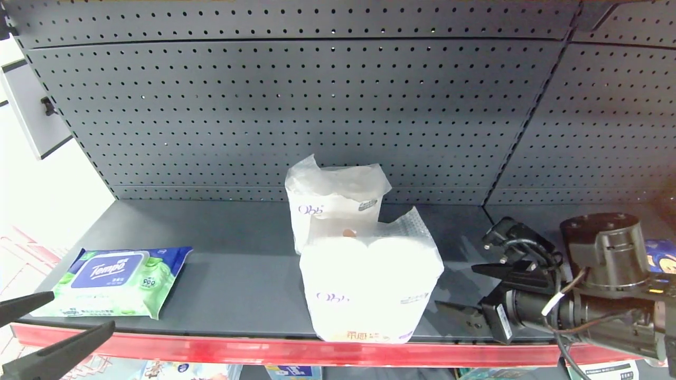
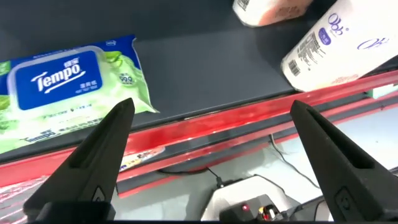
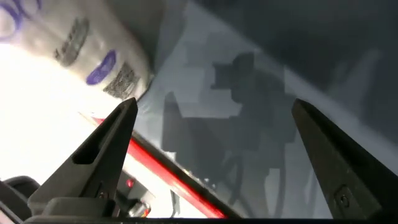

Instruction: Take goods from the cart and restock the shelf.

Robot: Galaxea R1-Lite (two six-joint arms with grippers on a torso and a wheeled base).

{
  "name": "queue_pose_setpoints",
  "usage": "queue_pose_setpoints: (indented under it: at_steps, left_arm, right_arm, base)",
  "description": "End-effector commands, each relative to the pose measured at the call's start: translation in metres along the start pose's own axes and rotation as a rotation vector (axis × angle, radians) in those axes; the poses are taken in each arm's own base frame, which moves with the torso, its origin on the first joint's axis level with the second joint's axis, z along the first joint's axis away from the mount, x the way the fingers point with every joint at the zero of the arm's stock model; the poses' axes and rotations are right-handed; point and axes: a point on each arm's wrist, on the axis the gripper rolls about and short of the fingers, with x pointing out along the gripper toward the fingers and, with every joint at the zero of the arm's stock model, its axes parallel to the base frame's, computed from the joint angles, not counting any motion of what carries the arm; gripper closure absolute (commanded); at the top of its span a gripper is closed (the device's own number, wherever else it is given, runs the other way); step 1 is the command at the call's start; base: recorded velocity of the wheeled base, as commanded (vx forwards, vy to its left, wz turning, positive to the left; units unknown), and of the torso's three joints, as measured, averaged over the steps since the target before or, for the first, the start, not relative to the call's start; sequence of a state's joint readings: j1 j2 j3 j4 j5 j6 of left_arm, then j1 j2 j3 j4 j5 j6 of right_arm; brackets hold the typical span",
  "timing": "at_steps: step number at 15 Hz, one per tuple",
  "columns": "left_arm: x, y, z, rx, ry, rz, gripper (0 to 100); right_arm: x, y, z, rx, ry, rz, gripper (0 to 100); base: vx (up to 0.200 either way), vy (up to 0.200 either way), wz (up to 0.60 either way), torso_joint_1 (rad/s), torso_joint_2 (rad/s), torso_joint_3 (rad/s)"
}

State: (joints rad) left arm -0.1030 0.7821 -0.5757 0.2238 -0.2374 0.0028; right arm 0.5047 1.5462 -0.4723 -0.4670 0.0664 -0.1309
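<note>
1. Position. Two roll packs stand on the shelf. The front roll pack sits at the red edge strip. The rear roll pack is at its 11 o'clock, close behind or touching it. The wipes pack lies flat at 9 o'clock, well apart.

2. Grippers. The right gripper is spread at 3 o'clock of the front roll pack, just beside it and holding nothing. The left gripper is spread and empty, at 7 o'clock of the wipes pack, in front of the edge strip.

3. Step in hand (judged). The front pack appears placed. Draw the right gripper straight out toward 3 o'clock. Do not brush the pack, as it stands at the edge and could tip off.

4. Materials. The roll packs are soft, rounded bundles in thin, crinkled film with loose top flaps. They probably compress under pressure. The wipes pack is a flat, glossy pouch. The shelf is matte dark metal with a perforated back panel.
</note>
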Motion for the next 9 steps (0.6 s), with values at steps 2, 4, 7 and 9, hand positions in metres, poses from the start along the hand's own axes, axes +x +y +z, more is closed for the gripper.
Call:
queue_pose_setpoints:
  at_steps: [2, 4, 7, 9]
  left_arm:
    - [-0.002, 0.000, 0.000, 0.003, -0.013, 0.006, 0]
    - [-0.002, 0.000, 0.000, 0.002, -0.013, 0.006, 0]
    - [-0.003, -0.001, -0.001, 0.002, -0.016, 0.006, 0]
    - [-0.003, -0.001, -0.001, 0.002, -0.016, 0.006, 0]
  right_arm:
    - [0.012, 0.015, 0.002, -0.017, 0.023, 0.039, 0]
    - [0.016, 0.017, 0.003, -0.024, 0.028, 0.047, 0]
    - [0.020, 0.021, 0.004, -0.034, 0.034, 0.058, 0]
    - [0.023, 0.022, 0.006, -0.036, 0.035, 0.064, 0]
  base:
    - [0.000, 0.000, 0.00, 0.000, 0.00, 0.000]
    - [0.000, 0.000, 0.00, 0.000, 0.00, 0.000]
    - [0.000, 0.000, 0.00, 0.000, 0.00, 0.000]
    - [0.000, 0.000, 0.00, 0.000, 0.00, 0.000]
